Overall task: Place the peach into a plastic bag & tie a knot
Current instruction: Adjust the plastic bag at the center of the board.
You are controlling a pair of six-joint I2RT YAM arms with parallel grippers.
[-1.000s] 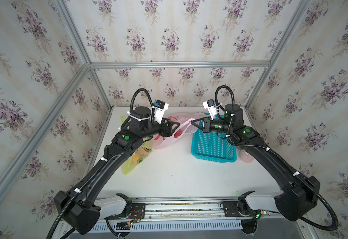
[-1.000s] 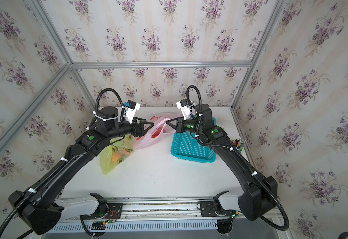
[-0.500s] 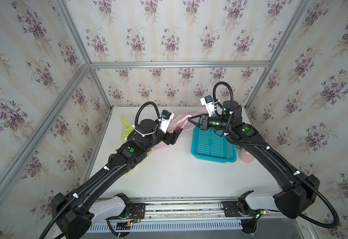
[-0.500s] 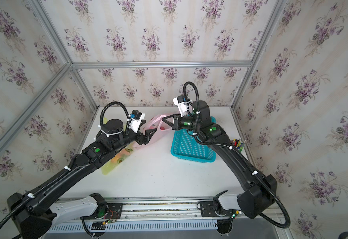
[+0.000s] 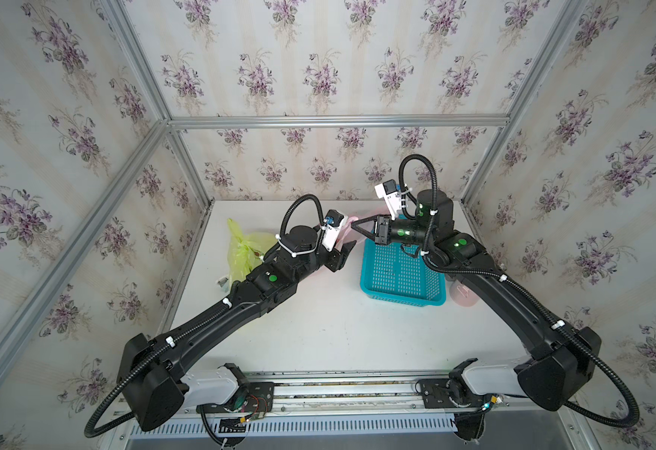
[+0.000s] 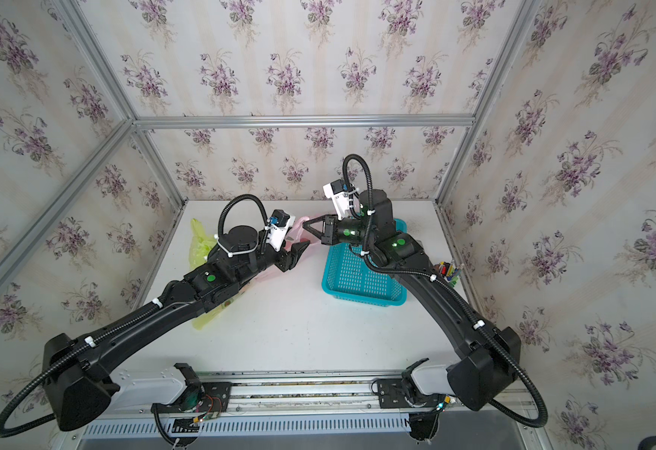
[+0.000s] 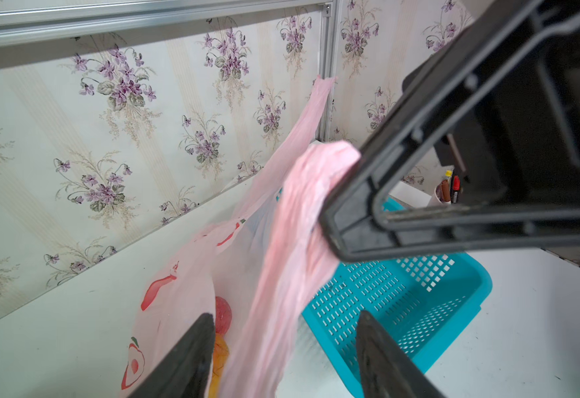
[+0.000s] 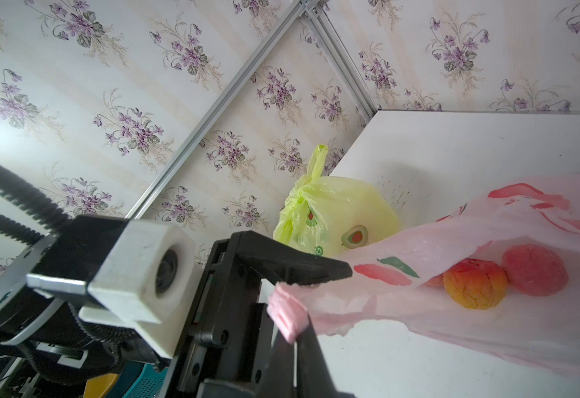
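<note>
**Knot stage.** On the white tabletop (image 5: 338, 331), the orange-red peach (image 8: 474, 284) already lies inside the thin pink plastic bag (image 8: 454, 237), next to a redder round fruit (image 8: 535, 275). In both top views the sack slumps near the middle of the frame, mostly hidden under the left arm.

The right tool (image 5: 354, 225), jaws together, is clamped on a bunched pink handle strip (image 8: 287, 315) and holds it clear of the surface. The left tool (image 7: 283, 315) has its jaws apart. The strip runs down between them, and the wrist view shows no pinch on it. A second pink strip (image 7: 302, 127) rises toward the wall corner; what holds it up cannot be told.

A knotted yellow-green plastic bag (image 5: 244, 249) sits at the left of the frame and a teal perforated plastic basket (image 5: 402, 302) at the right. Both are out of the way of the work.

Bagging looks finished and tying looks barely begun. The next move seems to call for the left tool to close on a handle, then for the two arms to cross the strips into a loop. Tension would need to stay gentle so the thin film neither tears nor slips free.
</note>
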